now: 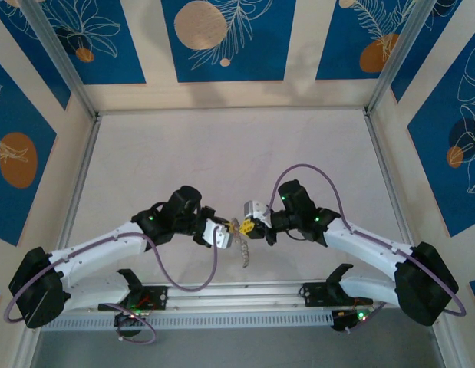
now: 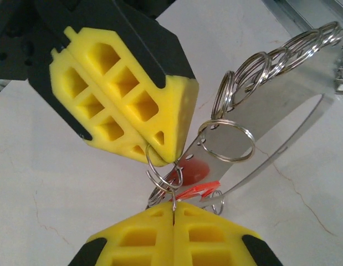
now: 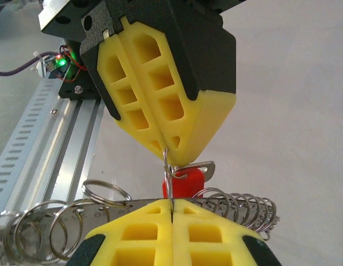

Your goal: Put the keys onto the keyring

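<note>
**Two hands pinching one keyring above the tabletop**

In the top view, two arms are meeting over the middle of the white, faintly veined tabletop (image 1: 222,146). The left hand (image 1: 220,234) and the right hand (image 1: 250,223) are pointing tip to tip.

Both wrist views are showing the same grip. Each hand has two yellow honeycomb-patterned fingers pressed fully together. The left hand (image 2: 174,208) and the right hand (image 2: 162,153) are both nipping one small silver wire split keyring (image 2: 163,176) at its opposite edges. From the right wrist camera, the keyring (image 3: 168,177) is standing on edge between the right hand (image 3: 171,205) below and the left hand (image 3: 168,151) above, held clear of the tabletop.

One key with a red plastic head and a silver metal tip (image 3: 183,184) is sitting just behind the keyring and touching it. I cannot tell whether it is threaded on. Its red part (image 2: 198,192) is also peeking out beside the left hand's fingertips.

One curved, mirror-shiny metal strip (image 2: 282,111) is hanging at the same spot. In the top view it is trailing toward the near edge (image 1: 244,251). Loose silver split rings (image 2: 260,66) are strung along it in two clusters. There are more than ten in all, but they are overlapping too much for an exact count (image 3: 237,205).
</note>
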